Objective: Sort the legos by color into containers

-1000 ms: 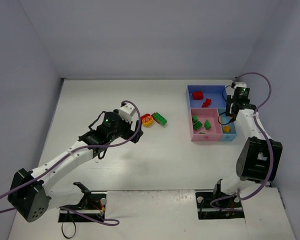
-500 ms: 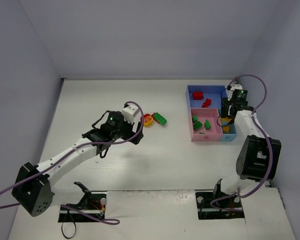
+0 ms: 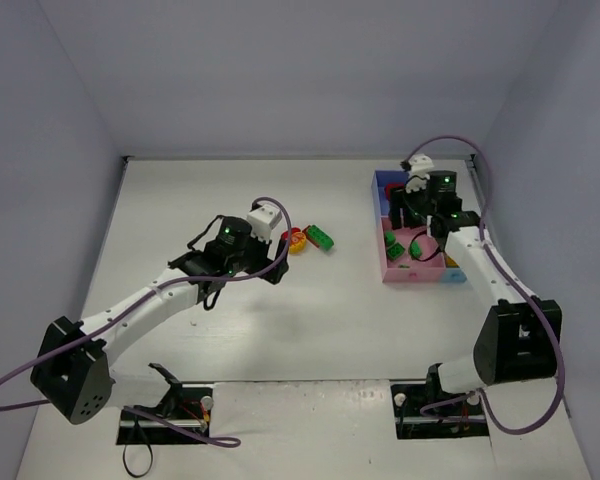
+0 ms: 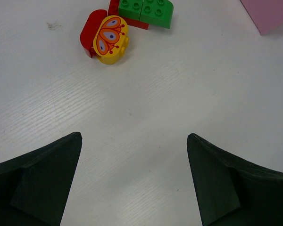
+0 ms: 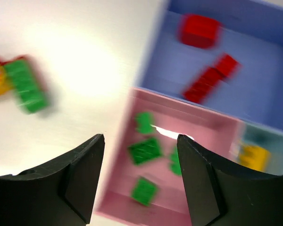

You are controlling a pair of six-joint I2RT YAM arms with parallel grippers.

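Observation:
Four legos lie together on the table: a yellow brick with a butterfly print (image 4: 111,40), a red brick (image 4: 88,40) against it and a green brick (image 4: 148,12) with another red brick under it; they show in the top view too (image 3: 305,239). My left gripper (image 4: 134,136) is open and empty, a short way short of them. My right gripper (image 5: 141,139) is open and empty, hovering over the pink compartment (image 5: 198,136), which holds several green bricks (image 5: 145,150). The blue compartment (image 5: 254,94) holds three red bricks (image 5: 199,30). The light-blue compartment (image 5: 266,136) holds a yellow brick (image 5: 253,154).
The joined tray (image 3: 390,185) stands at the back right of the white table, close to the right wall. The right wrist view is blurred by motion. Walls close the table at the back and on both sides.
My right arm has swung left, from the tray's right edge to over its pink and blue compartments. My left gripper has crept a little right toward the four bricks.

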